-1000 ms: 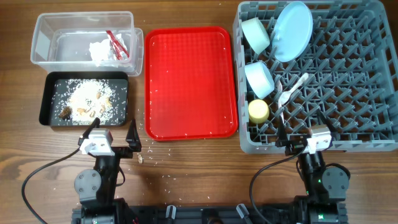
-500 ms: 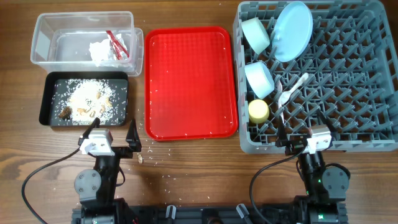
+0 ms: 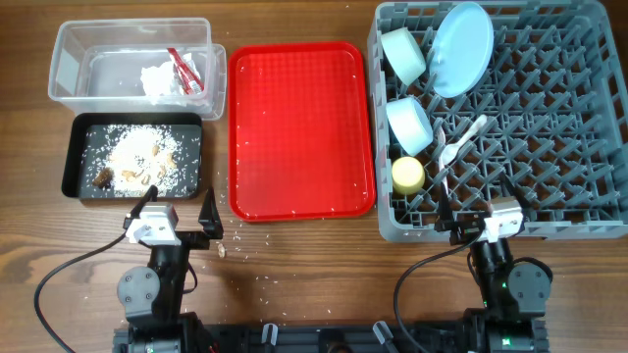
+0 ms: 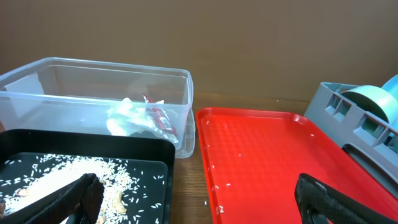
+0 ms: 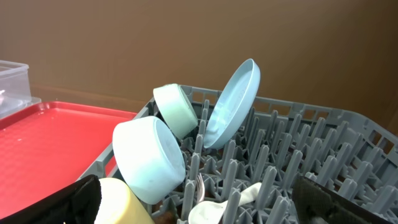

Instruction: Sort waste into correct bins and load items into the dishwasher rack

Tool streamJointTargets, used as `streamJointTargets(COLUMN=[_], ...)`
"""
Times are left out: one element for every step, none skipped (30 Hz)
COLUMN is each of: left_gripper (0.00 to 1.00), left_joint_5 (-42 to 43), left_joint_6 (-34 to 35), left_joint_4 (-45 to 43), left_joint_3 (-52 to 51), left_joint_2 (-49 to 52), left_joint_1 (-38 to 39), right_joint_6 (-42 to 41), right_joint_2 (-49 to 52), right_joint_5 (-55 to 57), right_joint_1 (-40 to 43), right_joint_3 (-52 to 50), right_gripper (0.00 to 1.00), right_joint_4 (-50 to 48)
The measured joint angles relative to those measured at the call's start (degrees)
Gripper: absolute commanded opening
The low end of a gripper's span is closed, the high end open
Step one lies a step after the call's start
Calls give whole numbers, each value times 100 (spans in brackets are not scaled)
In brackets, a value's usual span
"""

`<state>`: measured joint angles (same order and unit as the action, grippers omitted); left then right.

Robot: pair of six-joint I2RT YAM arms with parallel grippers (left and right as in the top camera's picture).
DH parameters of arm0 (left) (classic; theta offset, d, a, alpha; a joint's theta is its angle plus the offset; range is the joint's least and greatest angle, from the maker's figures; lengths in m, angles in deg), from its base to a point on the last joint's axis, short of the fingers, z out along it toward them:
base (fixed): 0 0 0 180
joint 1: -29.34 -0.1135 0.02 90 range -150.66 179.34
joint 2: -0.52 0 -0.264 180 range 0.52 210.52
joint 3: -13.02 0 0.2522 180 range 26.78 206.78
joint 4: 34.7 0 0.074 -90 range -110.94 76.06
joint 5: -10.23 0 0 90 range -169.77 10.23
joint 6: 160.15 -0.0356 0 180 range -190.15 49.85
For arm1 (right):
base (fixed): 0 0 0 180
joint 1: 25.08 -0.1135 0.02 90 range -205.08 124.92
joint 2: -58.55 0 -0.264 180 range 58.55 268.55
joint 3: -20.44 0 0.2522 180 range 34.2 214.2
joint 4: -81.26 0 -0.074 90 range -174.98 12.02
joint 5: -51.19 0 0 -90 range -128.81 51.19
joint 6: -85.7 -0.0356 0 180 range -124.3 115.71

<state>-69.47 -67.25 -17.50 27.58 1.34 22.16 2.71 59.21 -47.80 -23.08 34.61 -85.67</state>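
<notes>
The grey dishwasher rack (image 3: 549,127) holds the pale blue plate (image 3: 461,47), two light blue bowls (image 3: 403,54) (image 3: 409,125), the yellow cup (image 3: 408,175) and the white fork and spoon (image 3: 453,149). The clear tub (image 3: 74,54) holds the wrapper (image 3: 184,69) and napkin (image 3: 159,80). The black tray (image 3: 77,137) holds rice crumbs (image 3: 137,157). My left gripper (image 3: 186,218) is open and empty near the front edge, between black tray and red tray. My right gripper (image 3: 481,218) is open and empty at the rack's front wall. The plate (image 5: 231,102), bowls (image 5: 149,158) and cup (image 5: 121,202) show in the right wrist view.
The flat red serving tray (image 3: 301,127) lies in the middle with a few rice grains on it. Scattered rice grains and a brown bit (image 3: 222,250) lie on the wooden table near the left gripper.
</notes>
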Motion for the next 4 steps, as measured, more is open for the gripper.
streamJointTargets(left_gripper=[100, 100, 100, 100], left_joint_5=[0, 0, 0, 0], left_joint_6=[0, 0, 0, 0], left_joint_4=[0, 0, 0, -2], left_joint_3=[0, 0, 0, 0], left_joint_2=[0, 0, 0, 0], left_joint_1=[0, 0, 0, 0], right_joint_6=[0, 0, 0, 0], right_joint_2=[0, 0, 0, 0], right_joint_5=[0, 0, 0, 0], right_joint_1=[0, 0, 0, 0], right_joint_3=[0, 0, 0, 0], right_gripper=[100, 100, 100, 100], right_joint_4=[0, 0, 0, 0])
